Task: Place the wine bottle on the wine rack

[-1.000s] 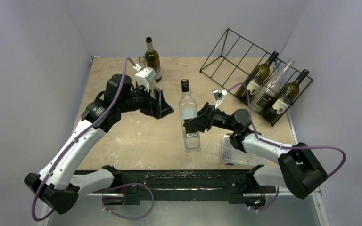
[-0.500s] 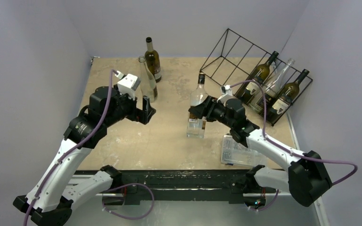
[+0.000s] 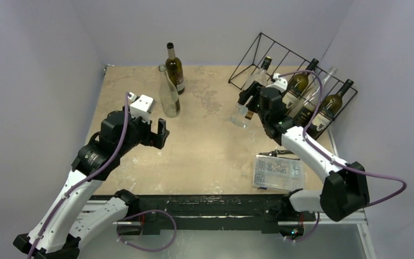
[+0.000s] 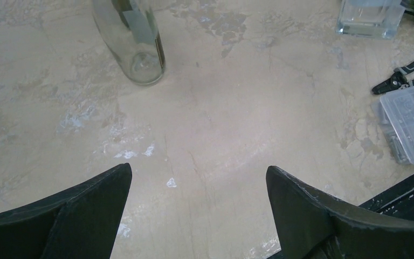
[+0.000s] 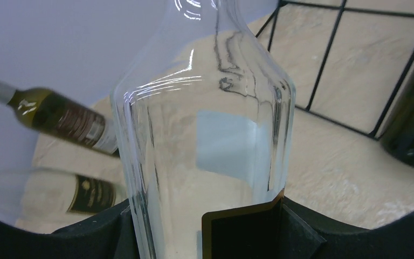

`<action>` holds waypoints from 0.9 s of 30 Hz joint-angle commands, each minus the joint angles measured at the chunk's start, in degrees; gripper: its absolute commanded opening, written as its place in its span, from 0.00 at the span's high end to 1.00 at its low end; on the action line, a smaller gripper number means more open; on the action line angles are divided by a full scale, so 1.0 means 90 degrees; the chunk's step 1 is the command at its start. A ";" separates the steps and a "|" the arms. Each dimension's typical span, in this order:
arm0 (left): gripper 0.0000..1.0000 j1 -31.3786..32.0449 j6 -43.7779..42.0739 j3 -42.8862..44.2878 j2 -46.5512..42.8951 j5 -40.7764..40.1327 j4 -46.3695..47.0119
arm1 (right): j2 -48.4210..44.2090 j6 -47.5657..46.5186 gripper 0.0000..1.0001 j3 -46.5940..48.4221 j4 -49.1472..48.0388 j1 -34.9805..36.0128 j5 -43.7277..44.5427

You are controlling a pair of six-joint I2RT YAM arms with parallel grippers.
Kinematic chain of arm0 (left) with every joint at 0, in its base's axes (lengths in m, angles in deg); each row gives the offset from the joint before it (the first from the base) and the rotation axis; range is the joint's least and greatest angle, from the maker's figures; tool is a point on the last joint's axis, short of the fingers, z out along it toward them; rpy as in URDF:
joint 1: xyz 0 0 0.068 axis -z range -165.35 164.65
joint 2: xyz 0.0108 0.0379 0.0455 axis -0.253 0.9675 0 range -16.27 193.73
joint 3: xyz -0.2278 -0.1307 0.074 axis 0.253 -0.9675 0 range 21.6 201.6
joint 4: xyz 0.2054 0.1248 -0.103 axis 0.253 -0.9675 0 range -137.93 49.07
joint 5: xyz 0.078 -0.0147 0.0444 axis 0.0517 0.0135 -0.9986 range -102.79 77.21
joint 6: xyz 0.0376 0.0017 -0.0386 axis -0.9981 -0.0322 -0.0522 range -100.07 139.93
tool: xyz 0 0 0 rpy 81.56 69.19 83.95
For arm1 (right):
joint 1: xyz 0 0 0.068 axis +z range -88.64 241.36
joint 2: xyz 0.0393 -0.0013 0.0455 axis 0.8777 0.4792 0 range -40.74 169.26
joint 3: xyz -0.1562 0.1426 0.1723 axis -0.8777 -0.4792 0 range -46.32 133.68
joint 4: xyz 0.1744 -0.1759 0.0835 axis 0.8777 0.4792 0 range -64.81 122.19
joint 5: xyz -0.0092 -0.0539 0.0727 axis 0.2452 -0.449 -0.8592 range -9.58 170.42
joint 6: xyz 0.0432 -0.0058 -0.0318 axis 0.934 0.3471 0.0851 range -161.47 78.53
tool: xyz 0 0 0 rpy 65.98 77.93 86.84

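- The wine bottle (image 3: 252, 89) has left the middle of the worktop (image 3: 205, 145), where a second ago it stood upright. It now hangs tilted in the upper right of the overhead view, base low and to the left, black cap pointing up and right.
- The cap end now overlaps the empty left bays of the wine rack (image 3: 244, 58). From overhead I cannot tell whether the glass touches the wires yet.
- The right fingers (image 3: 254, 97) remain clamped on the wine bottle's body. The right wrist view shows the clear glass filling the gap between them, with rack bars just behind it.
- The left fingers (image 3: 160, 132) have pulled back toward the left of the frame. They are spread wide and hold nothing, with only bare worktop between them in the left wrist view.
- Three bottles (image 3: 315, 97) lie in the right-hand bays, so the free slots are the ones the wine bottle is heading for.
- My reading is that the carry is nearly done. What remains is to line the wine bottle up with a slot and lower it until the bars bear it.
- A slim clear bottle (image 3: 168, 100), a dark bottle (image 3: 174, 67) and a parts box (image 3: 277, 171) sit well apart from this move.
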State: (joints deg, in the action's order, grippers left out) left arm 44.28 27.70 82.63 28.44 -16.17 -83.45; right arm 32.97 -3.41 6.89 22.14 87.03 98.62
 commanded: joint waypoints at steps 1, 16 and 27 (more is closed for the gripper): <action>0.05 -0.0040 -0.0137 0.0010 -0.0147 -0.0229 0.0204 | 0.0444 -0.0225 1.00 0.0958 -0.0679 -0.0545 0.0888; 0.05 -0.0040 -0.0111 -0.0014 -0.0230 -0.0035 0.0203 | 0.3219 -0.1040 1.00 0.3766 -0.0192 -0.1608 0.2375; 0.05 -0.0040 -0.0111 -0.0015 -0.0026 0.0071 0.0196 | 0.4577 -0.1527 1.00 0.4777 -0.0510 -0.1756 0.3252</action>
State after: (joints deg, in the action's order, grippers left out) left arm 44.28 27.63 82.61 27.30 -16.41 -83.45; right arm 75.28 -14.62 44.18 25.71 71.19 121.55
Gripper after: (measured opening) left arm 0.950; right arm 0.691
